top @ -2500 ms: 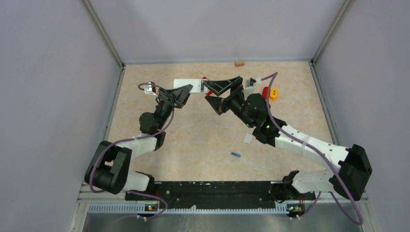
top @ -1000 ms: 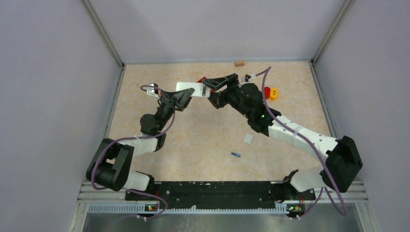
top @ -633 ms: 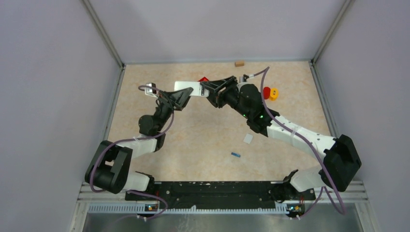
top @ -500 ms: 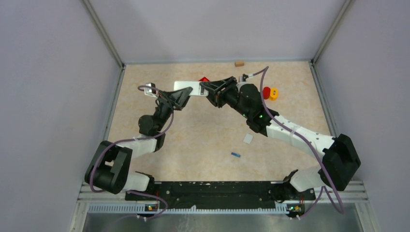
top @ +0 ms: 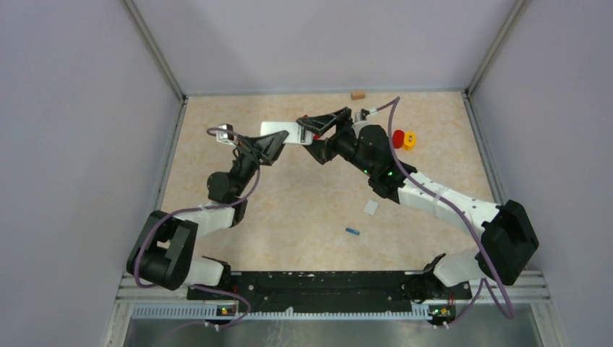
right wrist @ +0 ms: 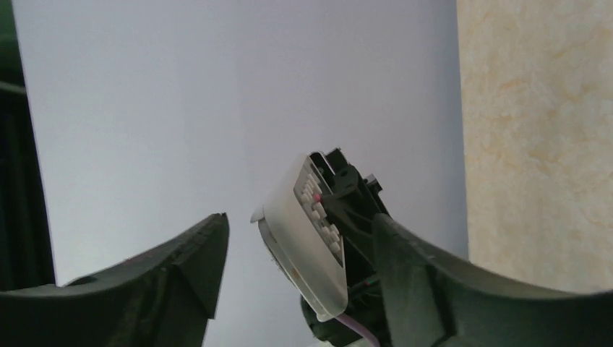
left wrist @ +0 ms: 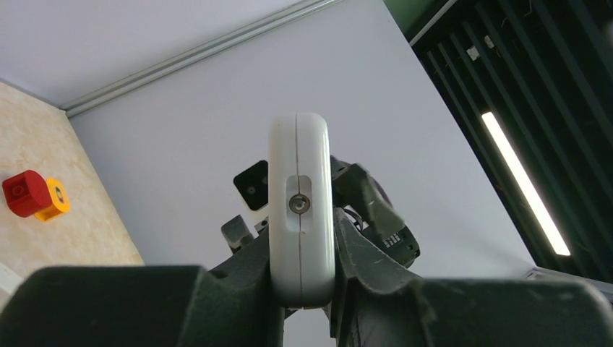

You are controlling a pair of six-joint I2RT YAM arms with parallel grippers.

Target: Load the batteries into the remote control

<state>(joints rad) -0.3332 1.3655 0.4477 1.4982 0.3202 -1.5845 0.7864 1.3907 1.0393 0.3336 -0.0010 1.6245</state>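
My left gripper (top: 273, 143) is shut on a white remote control (top: 280, 131) and holds it off the table at the back. In the left wrist view the remote (left wrist: 301, 210) stands end-on between the fingers. My right gripper (top: 312, 136) is open, with its jaws on either side of the remote's right end. In the right wrist view the remote (right wrist: 302, 233) shows its buttons between my spread fingers (right wrist: 184, 269), touching neither. A blue battery (top: 352, 231) lies on the table in front. The other batteries are not in view.
A small white cover piece (top: 371, 207) lies near the right forearm. A red and yellow object (top: 403, 139) stands at the back right, also seen in the left wrist view (left wrist: 32, 195). A wooden block (top: 357, 94) lies by the back wall. A bit of red (top: 306, 118) shows by the right gripper.
My right gripper has moved left until its open jaws stand around the remote's right end. My left gripper has kept holding the remote in place.
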